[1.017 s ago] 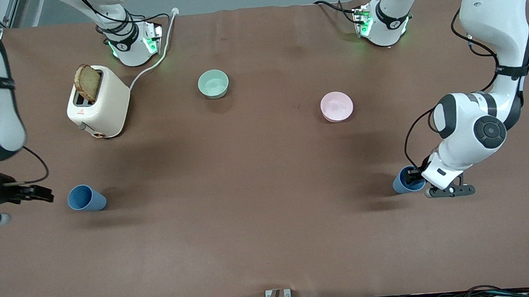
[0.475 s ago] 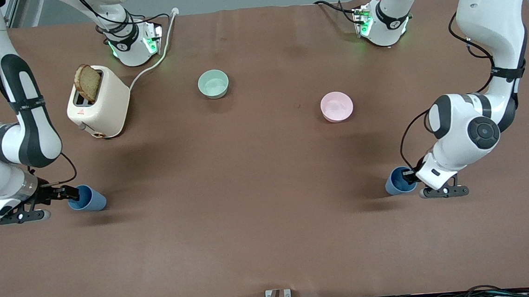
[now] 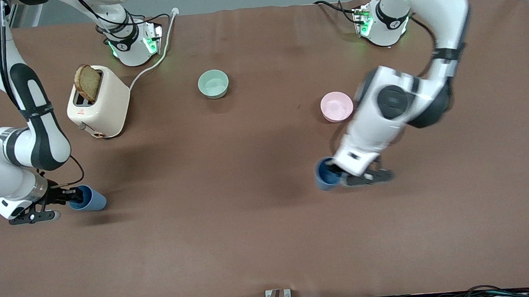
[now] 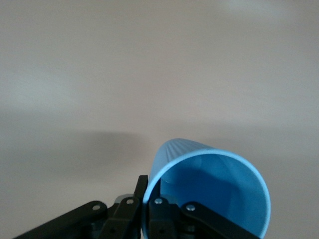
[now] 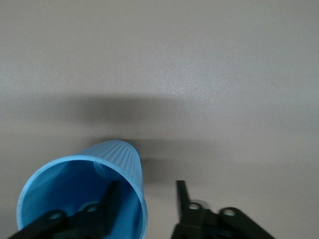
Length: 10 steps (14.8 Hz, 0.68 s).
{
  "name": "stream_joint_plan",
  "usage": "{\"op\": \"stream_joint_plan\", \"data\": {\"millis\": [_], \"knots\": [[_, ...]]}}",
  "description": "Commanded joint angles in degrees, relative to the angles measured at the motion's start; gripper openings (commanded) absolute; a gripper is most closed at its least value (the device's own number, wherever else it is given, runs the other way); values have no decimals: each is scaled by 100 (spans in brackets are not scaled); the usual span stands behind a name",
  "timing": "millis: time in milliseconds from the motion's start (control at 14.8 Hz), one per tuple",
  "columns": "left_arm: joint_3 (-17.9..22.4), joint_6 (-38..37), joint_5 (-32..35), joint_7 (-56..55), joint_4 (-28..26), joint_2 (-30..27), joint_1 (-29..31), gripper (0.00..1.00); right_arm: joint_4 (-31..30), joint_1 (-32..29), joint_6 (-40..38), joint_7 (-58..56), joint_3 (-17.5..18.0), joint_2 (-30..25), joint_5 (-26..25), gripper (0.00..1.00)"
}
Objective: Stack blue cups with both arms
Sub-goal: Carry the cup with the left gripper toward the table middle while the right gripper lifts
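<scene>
One blue cup [image 3: 92,200] stands upright near the right arm's end of the table, mouth toward my right gripper [image 3: 75,196]. That gripper is open and straddles the cup's rim [image 5: 142,199], one finger [image 5: 111,199] inside and the other outside, with a gap to the wall. My left gripper [image 3: 339,175] is shut on the rim of the second blue cup [image 3: 324,174]. It holds that cup roughly upright, well above the table, below the pink bowl in the front view. In the left wrist view the cup [image 4: 209,184] is pinched at its rim by my left gripper [image 4: 148,191].
A cream toaster [image 3: 101,104] with a slice of bread stands toward the right arm's end, its cable running to the right arm's base. A pale green bowl [image 3: 213,83] and a pink bowl [image 3: 336,106] sit farther from the front camera than the cups.
My left arm has swung toward the table's middle, carrying its blue cup along. My right gripper has moved in from the table's end to the other cup's rim.
</scene>
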Motion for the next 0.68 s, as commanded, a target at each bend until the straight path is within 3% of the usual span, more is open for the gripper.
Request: {"op": "stream_joint_plan", "data": {"millis": [0,271,407,475,542,610], "knots": [[137,-94,45,-875,941,1028,-709,0,-10,-60,13,-91,46,-40,134,1],[128,-15,133,-1009,1241,1504,-1017,0,367,-16,-424,-118,64,-101,134,1],[172,11,150,-1009,1250,1627,-1089,2,1024,45,-1239,-109,81,-145,143,1],[172,12,150,-1009,1250,1654,-1098,8,1349,54,-1653,-83,99,-145,169,1],[172,12,142,-1009,1250,1663,-1089,32,1631,98,-1900,-65,99,-145,239,1],[172,12,142,-1009,1250,1663,-1089,75,1851,177,-2120,-22,90,-145,388,1]]}}
